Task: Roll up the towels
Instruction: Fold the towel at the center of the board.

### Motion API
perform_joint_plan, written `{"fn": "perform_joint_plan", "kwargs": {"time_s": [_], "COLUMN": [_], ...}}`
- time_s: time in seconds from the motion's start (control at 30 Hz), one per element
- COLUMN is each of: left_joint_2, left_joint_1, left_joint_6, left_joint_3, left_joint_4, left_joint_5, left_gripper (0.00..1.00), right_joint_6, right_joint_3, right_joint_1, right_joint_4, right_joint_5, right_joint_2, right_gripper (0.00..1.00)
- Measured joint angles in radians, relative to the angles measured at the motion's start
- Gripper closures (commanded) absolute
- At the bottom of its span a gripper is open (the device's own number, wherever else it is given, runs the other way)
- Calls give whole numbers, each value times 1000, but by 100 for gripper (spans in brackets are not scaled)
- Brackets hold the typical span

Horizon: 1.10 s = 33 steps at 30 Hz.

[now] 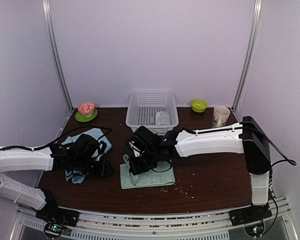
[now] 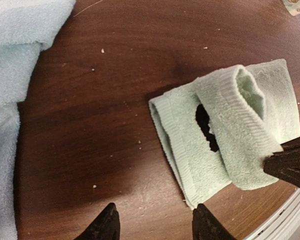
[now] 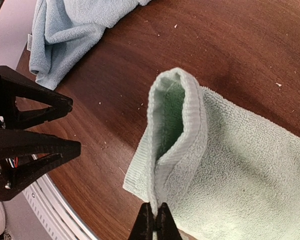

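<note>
A pale green towel [image 1: 149, 177] lies at the table's front middle. Its left edge is lifted into an upright fold [image 3: 177, 115], and my right gripper [image 3: 155, 220] is shut on that fold's base. A black patch [image 2: 206, 127] shows under the fold on the green towel [image 2: 190, 150]. My left gripper [image 2: 155, 217] hangs open just left of the towel's near corner, with nothing between its fingers. The light blue towel [image 1: 76, 175] lies crumpled at the left under the left arm. A small greyish-white cup lies in the basket.
The white lattice basket [image 1: 140, 106] stands at the back middle. A green bowl [image 1: 199, 105] and a mug [image 1: 220, 116] are at the back right. A green saucer with a red-and-white bowl [image 1: 86, 108] is at the back left. Crumbs dot the wood.
</note>
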<state>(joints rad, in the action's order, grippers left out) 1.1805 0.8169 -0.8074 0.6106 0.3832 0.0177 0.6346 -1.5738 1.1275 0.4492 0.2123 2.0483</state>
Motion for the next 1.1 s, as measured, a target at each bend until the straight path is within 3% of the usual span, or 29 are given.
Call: {"fn": "perform_joint_plan", "kwargs": {"time_s": [0.43, 0.63, 0.87, 1.1], "left_joint_2": [81, 98, 261, 296], "left_joint_1": [-13, -33, -33, -33], "left_joint_6": [-183, -233, -248, -253], "left_joint_3": [6, 3, 7, 47], "left_joint_4": [-241, -323, -418, -441], "left_joint_5": [-128, -159, -258, -295], "left_gripper": [36, 35, 37, 36], "right_joint_6": [-2, -3, -4, -5], "right_joint_3": [3, 8, 39, 63], "right_joint_1": [0, 0, 0, 0], "right_joint_4": [-7, -23, -39, -43], "right_joint_5": [4, 28, 39, 48], "right_joint_2": [0, 0, 0, -7], "right_gripper": [100, 94, 94, 76]}}
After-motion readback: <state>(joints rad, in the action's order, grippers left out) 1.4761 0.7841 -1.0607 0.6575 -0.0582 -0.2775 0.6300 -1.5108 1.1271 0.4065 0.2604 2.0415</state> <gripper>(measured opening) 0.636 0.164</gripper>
